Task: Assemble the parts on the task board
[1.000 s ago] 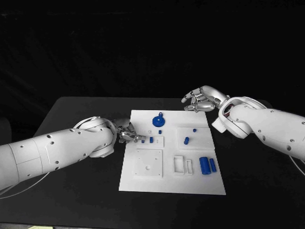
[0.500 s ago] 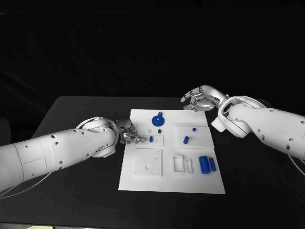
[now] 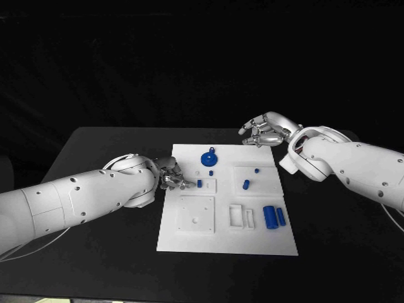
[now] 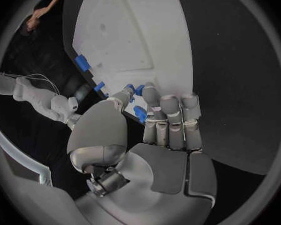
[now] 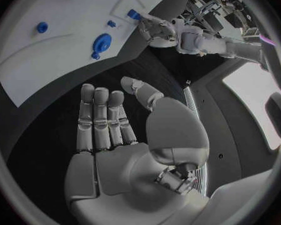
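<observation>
The white task board (image 3: 195, 237) lies mid-table. At its left edge my left hand (image 3: 170, 176) has its thumb and fingers, not yet closed, around a small blue part (image 3: 202, 184); the left wrist view shows that blue part (image 4: 140, 114) beside the thumb (image 4: 109, 125), over the board (image 4: 134, 30). My right hand (image 3: 266, 132) hovers off the board's far right corner, fingers apart, holding nothing, as its palm (image 5: 115, 150) confirms. On the board lie a round blue knobbed piece (image 3: 209, 157), a blue peg (image 3: 247, 185) and two blue cylinders (image 3: 275, 218).
White raised blocks (image 3: 197, 214) and a slotted holder (image 3: 242, 218) stand on the board's near half. Black table (image 3: 102, 252) surrounds the board on all sides. The right wrist view shows the round blue piece (image 5: 102, 42) and my left hand (image 5: 156, 27) beyond.
My left hand has edged a little to the right over the board's left edge to the small blue part. The right hand has stayed in place.
</observation>
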